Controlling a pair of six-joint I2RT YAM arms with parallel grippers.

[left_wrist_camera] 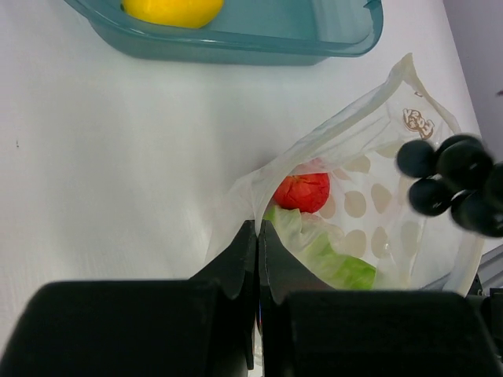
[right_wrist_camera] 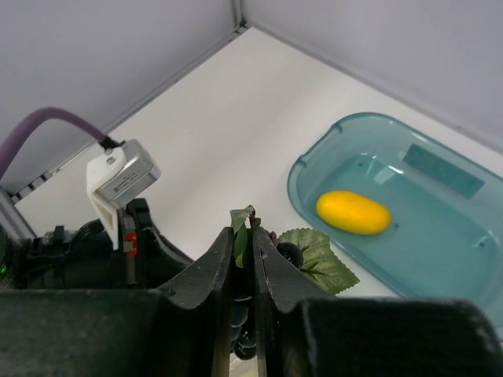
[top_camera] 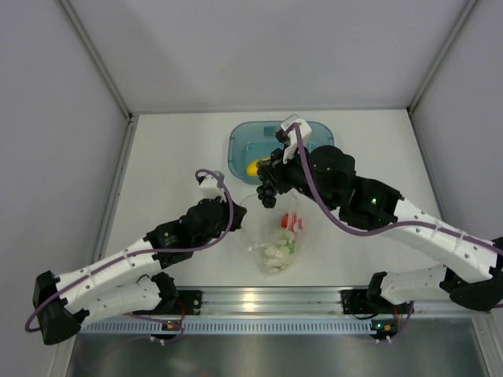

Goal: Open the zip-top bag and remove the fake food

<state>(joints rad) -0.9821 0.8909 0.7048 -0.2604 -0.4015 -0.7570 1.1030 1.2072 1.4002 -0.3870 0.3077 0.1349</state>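
Nearest the bases, bag (top_camera: pixel 259 232) is held open with its rim off the table (top_camera: pixel 173 157), mouth toward 12 o'clock. Cauliflower (top_camera: pixel 277 255) sits at its near end, 6 o'clock of apple (top_camera: pixel 291 222). Both are inside the film.

Left gripper (left_wrist_camera: pixel 258 229) is at the bag's 9 o'clock edge. Jaws are pressed together on the rim film with no gap showing, pinning that side of the mouth.

Further out, right gripper (right_wrist_camera: pixel 253 236) is above the bag mouth, jaws closed to a sliver on the stem and leaf of grapes (top_camera: pixel 267 192). The bunch hangs under it, 12 o'clock of the apple, and looks clear of the bag.

Farthest is tray (top_camera: pixel 242 145), 12 o'clock of the bag, near but apart. Yellow fruit (top_camera: pixel 255 167) lies in its 7 o'clock corner.

Handling, judged:
- **Bag:** thin, light, slick and crinkly. It would slide or lift with any pull, so the rim pinch is the right hold.
- **Grapes:** light and floppy, likely to swing off the stem, so carry them slowly to the tray.
- **Apple:** smooth and round, may roll. Take it across the middle.
- **Cauliflower:** lumpy, and the leaves give a grip.

Two of four pieces are out, by my read.
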